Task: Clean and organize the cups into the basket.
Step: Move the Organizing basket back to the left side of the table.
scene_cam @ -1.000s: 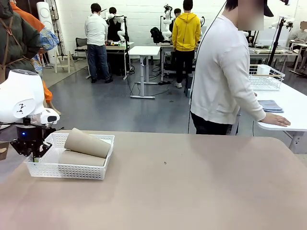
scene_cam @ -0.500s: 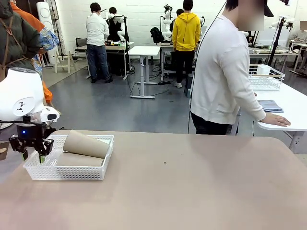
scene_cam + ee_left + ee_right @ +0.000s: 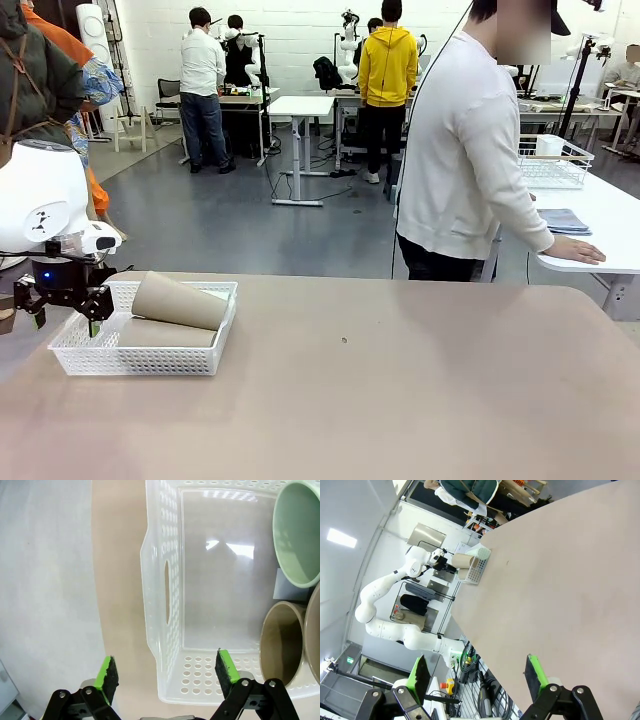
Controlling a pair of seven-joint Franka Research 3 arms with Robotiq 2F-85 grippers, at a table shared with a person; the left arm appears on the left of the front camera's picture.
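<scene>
- Here, the left gripper (image 3: 65, 311) hangs with its fingers spread wide and empty over the left end of the basket (image 3: 150, 357), which sits at the table's (image 3: 400, 400) far-left corner.
- In the left wrist view that gripper (image 3: 165, 671) straddles the basket's (image 3: 170, 555) short wall with the handle cutout, one green pad outside over the table (image 3: 120, 555), the other over the basket floor.
- The cups lie on their sides in the basket, mouths toward this gripper: a mint-green cup (image 3: 295, 535) and a tan cup (image 3: 282, 640) beside it, with another tan rim at the picture's edge.
- The basket floor between the gripper and the cups is bare; the table's left edge lies just beyond the basket.
- From the front, one tan cup (image 3: 180, 300) rests tilted atop another (image 3: 165, 333).
- The right gripper (image 3: 477, 672) hovers with fingers spread apart, empty, above open tabletop (image 3: 560, 590), well apart from the basket (image 3: 476, 567).
</scene>
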